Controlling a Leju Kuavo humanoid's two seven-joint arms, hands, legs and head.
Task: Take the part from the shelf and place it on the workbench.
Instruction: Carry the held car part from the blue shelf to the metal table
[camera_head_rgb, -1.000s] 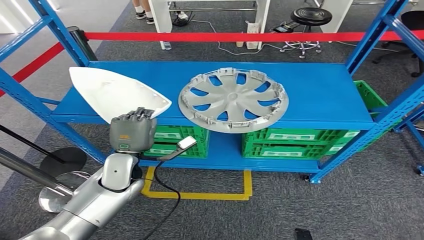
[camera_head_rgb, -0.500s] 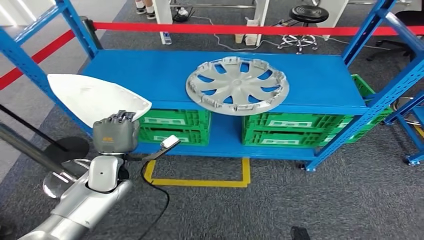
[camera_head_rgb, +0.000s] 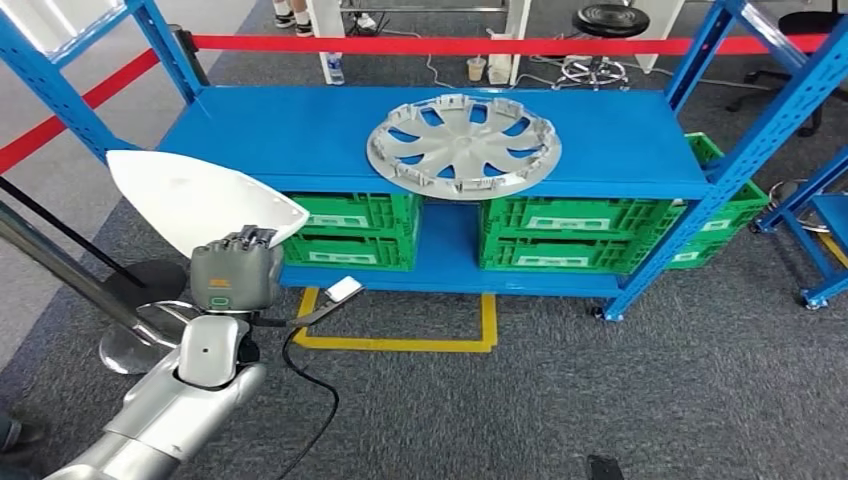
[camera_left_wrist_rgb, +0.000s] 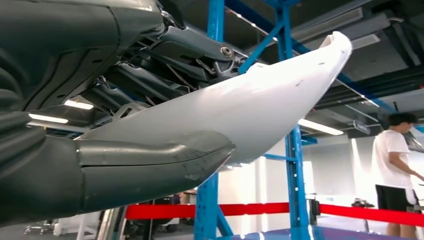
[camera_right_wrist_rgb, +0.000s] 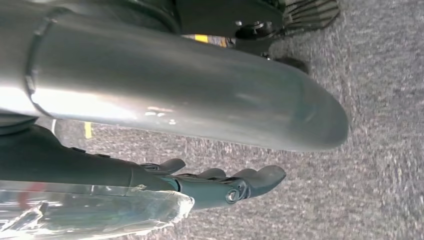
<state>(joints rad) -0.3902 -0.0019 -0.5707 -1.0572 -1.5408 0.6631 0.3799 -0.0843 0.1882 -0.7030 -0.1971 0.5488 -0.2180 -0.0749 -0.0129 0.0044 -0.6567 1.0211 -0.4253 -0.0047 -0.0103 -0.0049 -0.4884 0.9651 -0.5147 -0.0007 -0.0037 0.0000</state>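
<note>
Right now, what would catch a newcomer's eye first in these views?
The curved white pointed plastic panel, which the left hand holds up in front of the blue metal shelf, off its left front corner. Next, the round grey spoked wheel cover lying flat on the shelf's top board, with green plastic crates on the board below.

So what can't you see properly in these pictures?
- Head view: the left hand hides the edge of the white part it holds.
- Left wrist view: the thumb covers the grip underneath the white part.
- Right wrist view: the right hand is partly cut off, but its fingers show open.
</note>
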